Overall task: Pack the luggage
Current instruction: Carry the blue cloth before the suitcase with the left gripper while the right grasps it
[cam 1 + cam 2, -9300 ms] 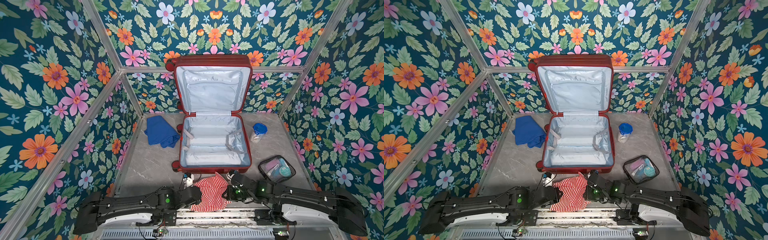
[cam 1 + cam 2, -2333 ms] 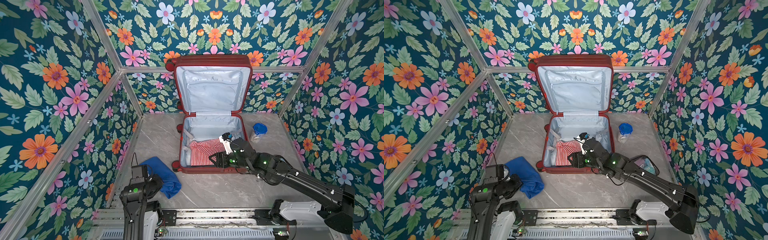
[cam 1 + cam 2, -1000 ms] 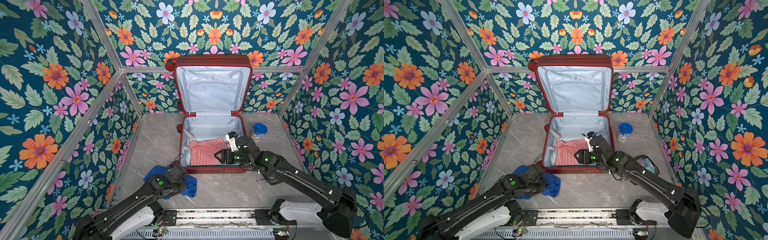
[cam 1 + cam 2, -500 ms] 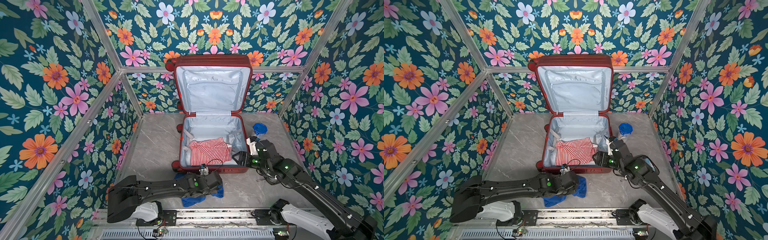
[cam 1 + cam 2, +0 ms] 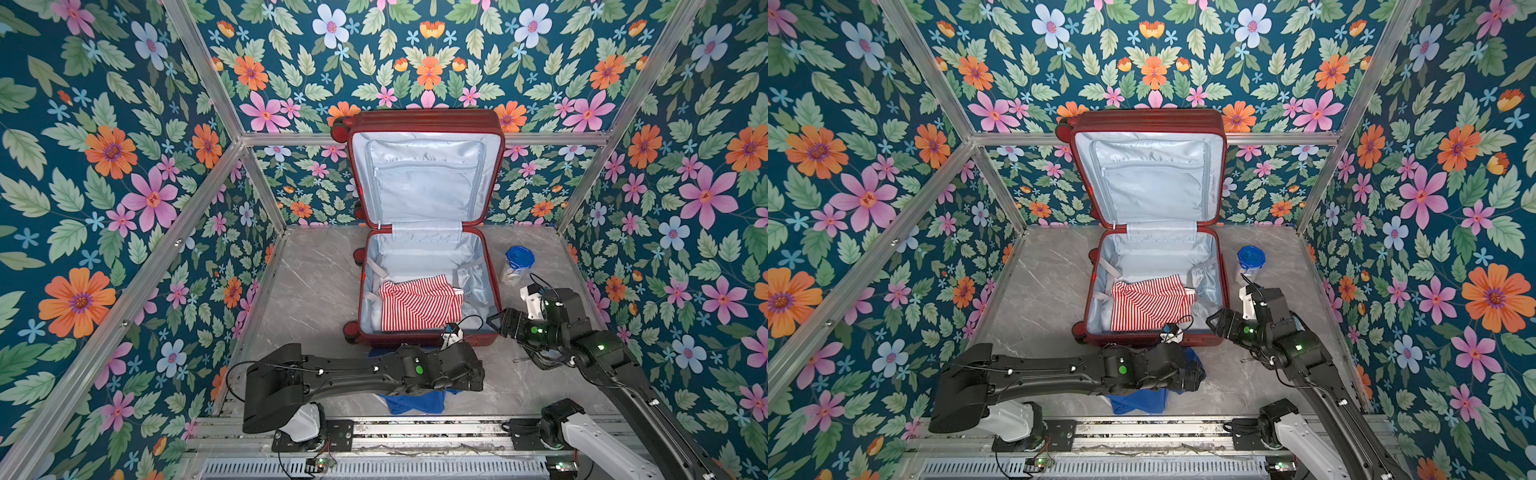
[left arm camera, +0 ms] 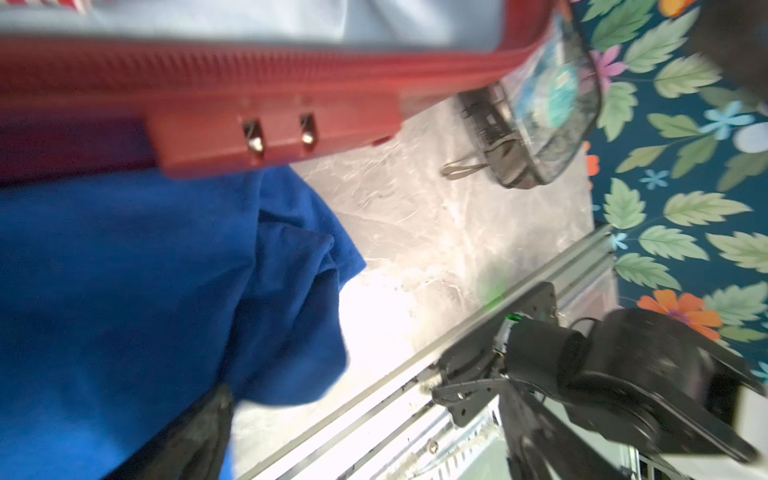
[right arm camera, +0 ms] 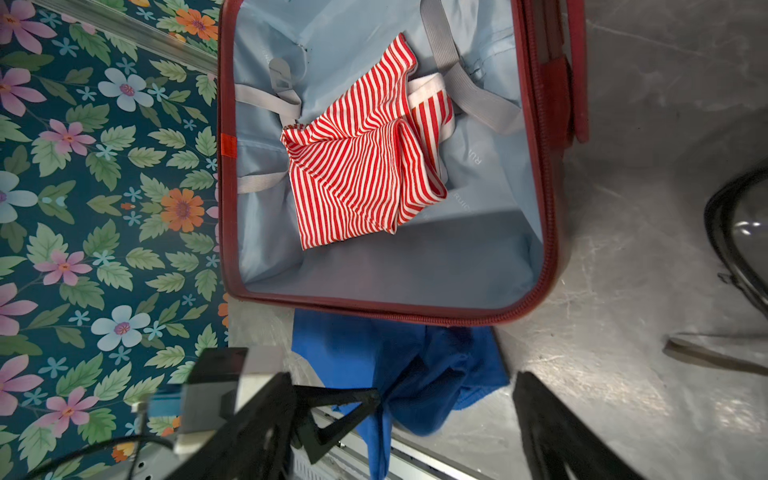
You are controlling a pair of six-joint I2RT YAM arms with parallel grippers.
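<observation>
Clerk: Tool, left (image 5: 471,376): low over the blue cloth (image 5: 415,401), just outside the near wall of the luggage (image 5: 428,120). Grip state?

Checker: Open. Its wrist view is blurred, but the jaws are wide apart. Holding nothing.

Clerk: Tool, right (image 5: 498,322)?

Checker: Jaws wide apart, nothing between them, hovering at the near right corner of the luggage.

Clerk: Item one, the luggage.

Checker: Mid-table, toward the back wall. Base flat on the table (image 5: 316,291), lid upright and open. Contents: one striped garment (image 5: 419,305), red and white, folded, lying in the near half on the pale lining. Rest of the base bare.

Clerk: Items outside.

Checker: Blue cloth, bunched on the table, touching the near wall. Blue-lidded container (image 5: 519,257), just beside the right wall. Clear pouch (image 6: 548,108), near the right corner, mostly behind the right arm in both top views.

Clerk: Step in hand?

Checker: By my reading, packing the blue cloth. One item in, three out.

Clerk: Next move needs?

Checker: A sure pinch on the cloth, a lift high enough for the hanging fabric to clear the near rim, then a release onto bare lining. Right tool should keep out of that path.
</observation>
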